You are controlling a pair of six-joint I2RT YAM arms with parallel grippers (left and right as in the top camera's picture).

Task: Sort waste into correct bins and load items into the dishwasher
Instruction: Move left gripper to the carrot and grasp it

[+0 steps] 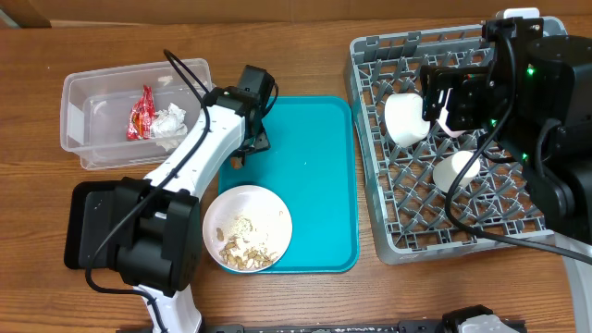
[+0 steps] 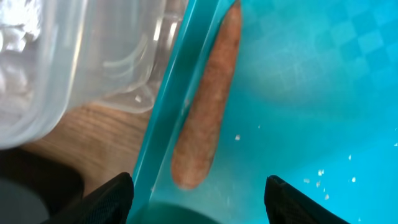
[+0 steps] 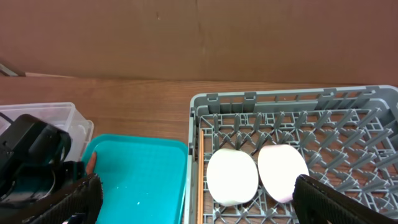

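Your left hand, fingers apart, is still above the near end of the orange carrot-like stick, coming in to grasp it. The stick lies along the teal tray's left rim, beside the clear tub. Your right hand, spread and empty, hovers over the grey dish rack, where three white bowls stand on edge.

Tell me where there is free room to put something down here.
Free: the middle and right side of the teal tray, between the plate of scraps and the dish rack; the rack's front rows. Crowded: the tray's left edge, with the left gripper over the carrot stick, and the rack's back, with white bowls.
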